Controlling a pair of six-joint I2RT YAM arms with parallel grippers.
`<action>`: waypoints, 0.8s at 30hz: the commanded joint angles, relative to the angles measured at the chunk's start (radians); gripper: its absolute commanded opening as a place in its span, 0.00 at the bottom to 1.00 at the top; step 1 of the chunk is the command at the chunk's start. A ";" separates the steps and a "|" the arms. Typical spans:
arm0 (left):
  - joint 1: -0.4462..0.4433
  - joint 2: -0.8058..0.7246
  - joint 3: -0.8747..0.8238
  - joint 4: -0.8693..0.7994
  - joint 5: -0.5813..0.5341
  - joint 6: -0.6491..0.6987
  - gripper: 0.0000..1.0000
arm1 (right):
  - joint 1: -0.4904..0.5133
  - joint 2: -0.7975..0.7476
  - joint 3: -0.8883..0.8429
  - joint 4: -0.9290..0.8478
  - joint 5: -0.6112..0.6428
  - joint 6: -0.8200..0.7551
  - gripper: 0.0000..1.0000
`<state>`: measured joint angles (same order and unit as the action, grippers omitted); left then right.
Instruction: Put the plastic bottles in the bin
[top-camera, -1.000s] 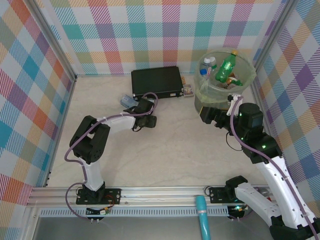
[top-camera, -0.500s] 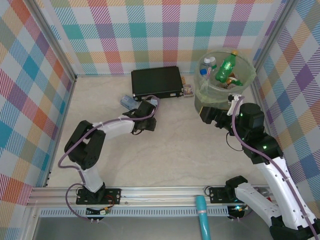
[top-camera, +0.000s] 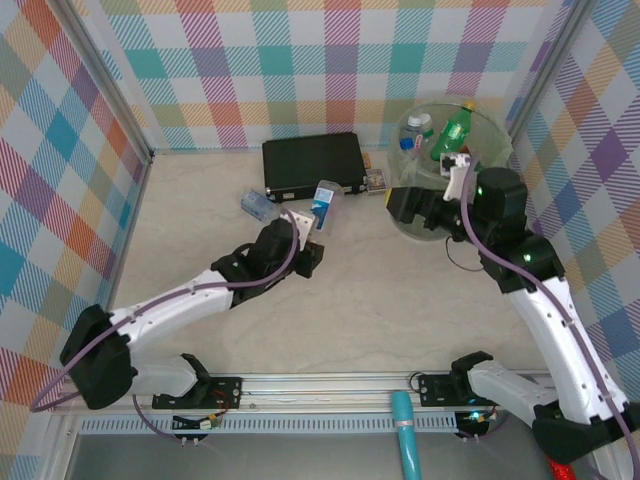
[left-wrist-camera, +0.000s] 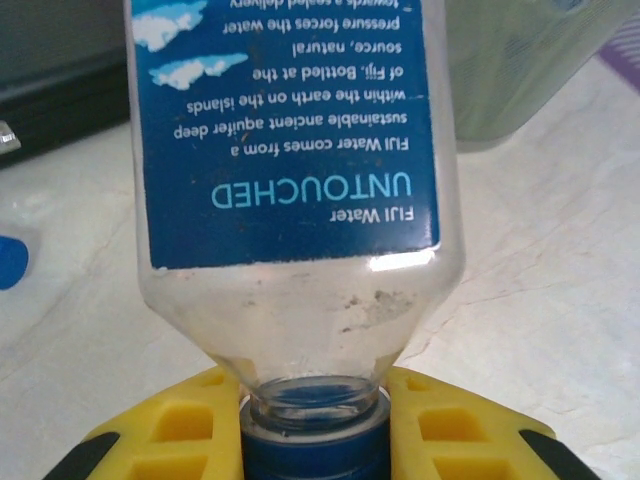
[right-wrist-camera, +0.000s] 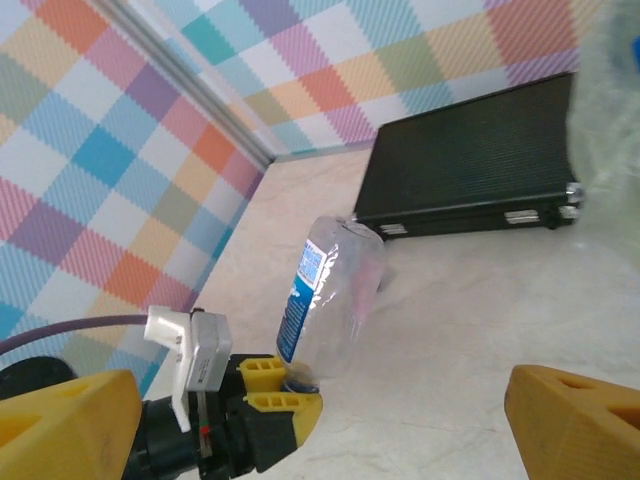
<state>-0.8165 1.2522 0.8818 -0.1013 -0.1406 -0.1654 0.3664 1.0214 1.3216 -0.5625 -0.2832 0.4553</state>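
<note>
We grip the bottle (left-wrist-camera: 290, 150) by its neck in the closed left gripper (left-wrist-camera: 312, 425); we should lift it to the wide, empty right gripper (top-camera: 405, 205), which should put it in the bin.

Walls (top-camera: 300, 60): pastel plaid panels enclosing three sides.
Corner post (top-camera: 107, 80): grey metal strip joining two panels.
Table (top-camera: 380, 300): pale beige, marbled, evenly lit, soft shadows.
Front rail (top-camera: 320, 383): slotted aluminium along the near edge.

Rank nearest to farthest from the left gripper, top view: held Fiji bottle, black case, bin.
1. Fiji bottle: neck clamped in the left gripper.
2. black case: just behind it, by the back wall.
3. bin: far right, back corner.
</note>
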 joint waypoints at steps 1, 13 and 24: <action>-0.042 -0.094 -0.023 0.053 -0.042 0.021 0.19 | 0.002 0.073 0.100 -0.032 -0.131 -0.016 0.91; -0.109 -0.207 -0.031 0.056 0.021 0.042 0.19 | 0.028 0.245 0.181 0.002 -0.329 0.055 0.84; -0.169 -0.224 0.005 0.026 0.010 0.065 0.18 | 0.142 0.355 0.250 -0.076 -0.210 0.016 0.87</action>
<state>-0.9688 1.0561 0.8589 -0.0761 -0.1280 -0.1257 0.4885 1.3590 1.5387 -0.6094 -0.5205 0.4862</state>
